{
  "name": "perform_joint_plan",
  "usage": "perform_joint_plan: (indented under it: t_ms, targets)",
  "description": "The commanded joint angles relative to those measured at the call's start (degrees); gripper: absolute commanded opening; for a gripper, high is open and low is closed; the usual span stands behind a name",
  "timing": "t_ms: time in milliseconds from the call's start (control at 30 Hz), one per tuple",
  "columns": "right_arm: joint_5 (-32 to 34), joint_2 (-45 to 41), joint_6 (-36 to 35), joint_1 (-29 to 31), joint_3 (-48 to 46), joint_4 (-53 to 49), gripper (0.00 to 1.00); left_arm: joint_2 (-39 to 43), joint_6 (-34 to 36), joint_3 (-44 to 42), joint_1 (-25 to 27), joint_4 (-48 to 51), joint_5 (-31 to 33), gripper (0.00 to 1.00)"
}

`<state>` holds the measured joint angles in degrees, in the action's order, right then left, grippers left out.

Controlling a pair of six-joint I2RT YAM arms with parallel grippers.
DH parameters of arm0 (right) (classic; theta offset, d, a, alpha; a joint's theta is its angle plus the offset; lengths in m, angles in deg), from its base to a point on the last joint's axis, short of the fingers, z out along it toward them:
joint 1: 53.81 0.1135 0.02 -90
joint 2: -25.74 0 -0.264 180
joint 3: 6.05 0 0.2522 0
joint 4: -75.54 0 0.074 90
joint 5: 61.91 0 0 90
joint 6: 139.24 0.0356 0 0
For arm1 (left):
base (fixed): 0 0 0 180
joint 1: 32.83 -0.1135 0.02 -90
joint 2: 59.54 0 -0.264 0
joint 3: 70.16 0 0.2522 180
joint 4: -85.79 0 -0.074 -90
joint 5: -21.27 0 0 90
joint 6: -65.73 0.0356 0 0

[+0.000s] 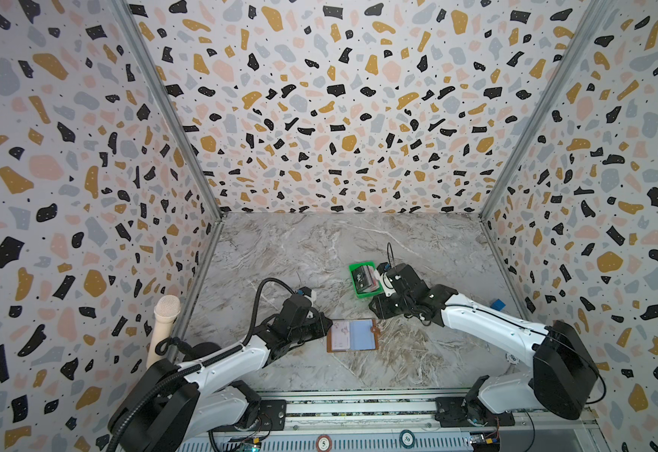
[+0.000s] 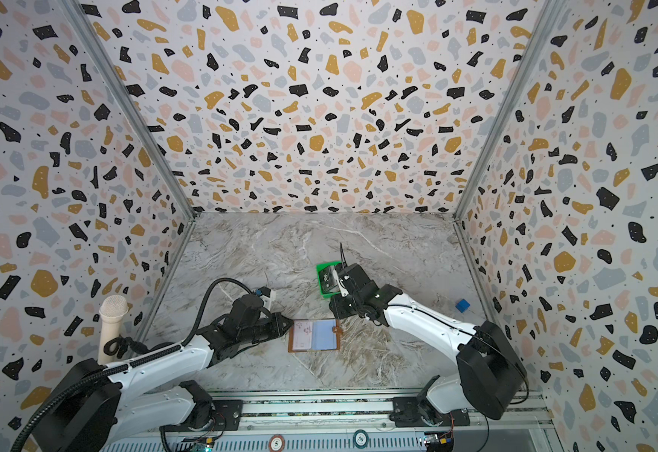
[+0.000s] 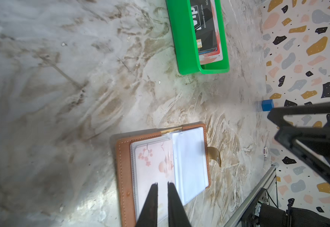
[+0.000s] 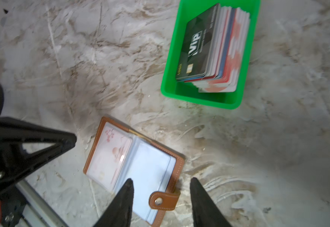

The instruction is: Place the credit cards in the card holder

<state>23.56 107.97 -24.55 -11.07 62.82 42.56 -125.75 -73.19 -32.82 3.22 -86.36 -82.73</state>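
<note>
stitched tan card holder (image 3: pixel 189 157) lies open on the marbled desk (image 4: pixel 81 59); glossy credit cards (image 4: pixel 215 49) stack in a green plastic tray (image 4: pixel 172 59). left tool (image 3: pixel 162 183) barely parted, right tool (image 4: pixel 162 179) wide apart, both empty.

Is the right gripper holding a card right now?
No: in the right wrist view the right gripper stands open and empty by the card holder, and the credit cards lie stacked in the green tray.

Terrazzo-patterned walls (image 1: pixel 319 98), grey-brown marbled tabletop (image 1: pixel 300 250) — metal corner posts (image 1: pixel 173 113), aluminium rail (image 1: pixel 358 411) in front
</note>
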Motion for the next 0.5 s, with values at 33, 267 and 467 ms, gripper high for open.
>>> perform_joint_plan:
  t_ms: [33, 267, 467]
  targets:
    - [5.03, 6.46, -4.48, -0.44, 7.99, -3.39, 0.56, -0.67, -1.34, -0.65, -0.11, -4.39, -0.48, 0.18]
    - [-2.29, 11.28, -7.30, 1.61, 8.23, -2.96, 0.59, -3.59, -0.66, -1.23, 1.29, -8.08, 0.01, 0.19]
    - [-7.00, 11.41, -6.59, 5.68, 3.59, -1.40, 0.57, -8.62, 0.54, -1.69, 2.68, -10.86, -1.50, 0.14]
